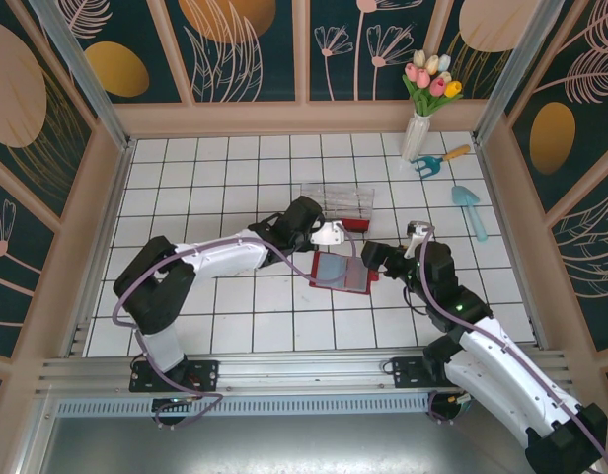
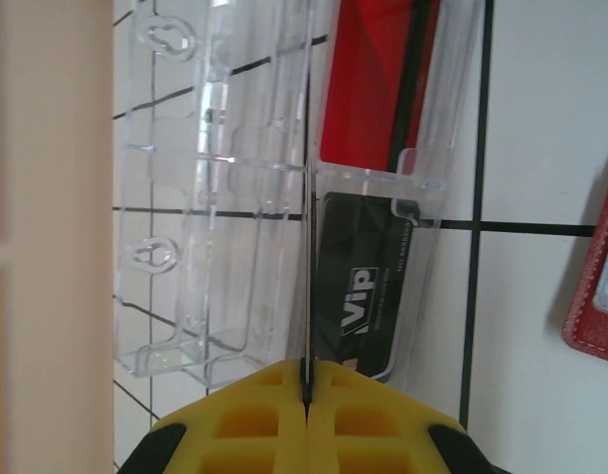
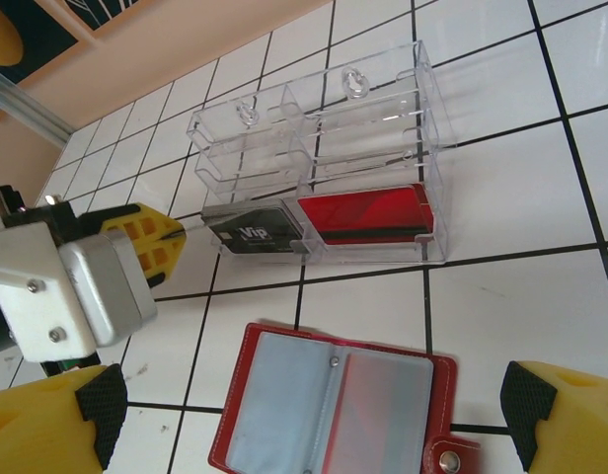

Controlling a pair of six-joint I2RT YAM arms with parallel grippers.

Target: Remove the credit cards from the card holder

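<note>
The red card holder [image 1: 341, 272] lies open and flat on the tiles, its grey-blue sleeves [image 3: 334, 405] facing up and its snap tab at the right. Its red edge [image 2: 602, 296] borders the left wrist view. My right gripper [image 3: 312, 420] hovers over it, open, with nothing between the fingers [image 1: 375, 259]. My left gripper [image 2: 306, 370] is shut on a thin card [image 2: 310, 257] seen edge-on. That card reaches into the clear plastic box [image 1: 339, 202], beside a black VIP card [image 3: 255, 232] and a red card [image 3: 368, 212] lying in it. The left fingertips [image 3: 151, 242] sit at the box's left end.
A white vase of tulips [image 1: 422, 109] stands at the back right, with a small rake [image 1: 437, 161] and a blue trowel [image 1: 469, 209] lying nearby. Wooden walls enclose the tiled floor on three sides. The clear box's rear compartments [image 3: 314, 118] hold nothing.
</note>
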